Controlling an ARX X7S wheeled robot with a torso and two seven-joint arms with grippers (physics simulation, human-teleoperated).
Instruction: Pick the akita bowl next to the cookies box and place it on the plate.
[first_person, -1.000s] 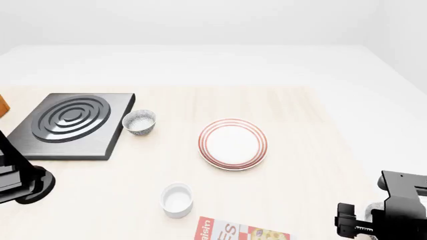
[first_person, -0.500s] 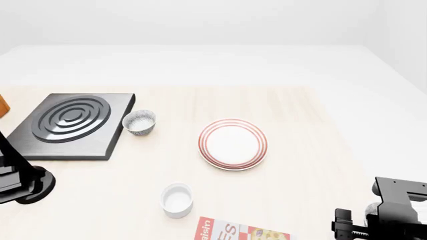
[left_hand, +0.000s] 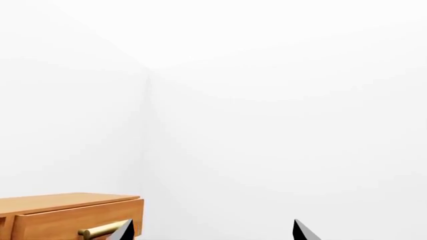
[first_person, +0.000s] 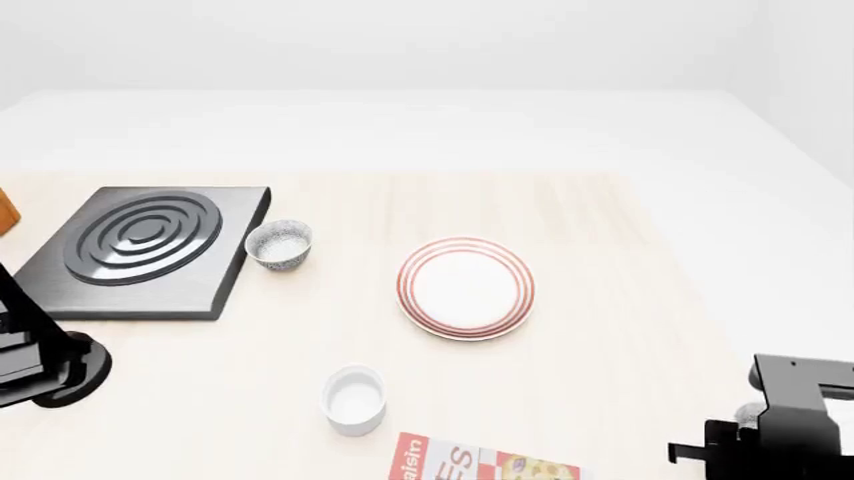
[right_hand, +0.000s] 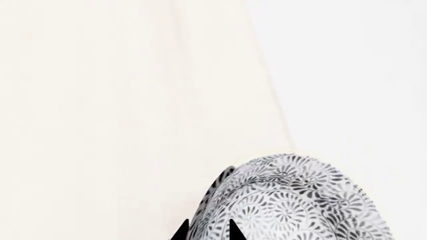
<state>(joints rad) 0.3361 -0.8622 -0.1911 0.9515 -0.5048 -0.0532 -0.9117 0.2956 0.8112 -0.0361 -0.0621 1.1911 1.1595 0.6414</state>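
Reaching for the bowl is the step in hand, judging by the right arm's position; nothing rests on the plate yet

Seen from the head camera, from left to right across the pale wooden table (first_person: 601, 330):
- The left claw (left_hand: 213, 235) is off to the side. Its own camera shows two dark tips wide apart, holding nothing and pointing at a white wall and a wooden drawer unit (left_hand: 67, 215)
- A black hotplate (first_person: 140, 245) with raised rings, and touching or just beside its right edge a look-alike bowl (first_person: 280, 243), which is not the one wanted
- A plain white cup (first_person: 355, 398) nearer the robot
- The plate (first_person: 465, 287), white with red rings, near the table's middle
- The cookies box (first_person: 487, 466), cut off by the lower edge of the view
- The right claw (right_hand: 207, 231) at the lower right corner, right of the box

The wanted bowl (right_hand: 293, 200) shows clearly only in the right wrist camera. It sits close to the table's edge, and its patterned wall is right at the claw's tips. Those tips are close together around the rim, but whether they grip it I cannot tell

The next move probably calls for a firm grip on the rim, then a lift and a carry to the left and away from the robot, to above the plate
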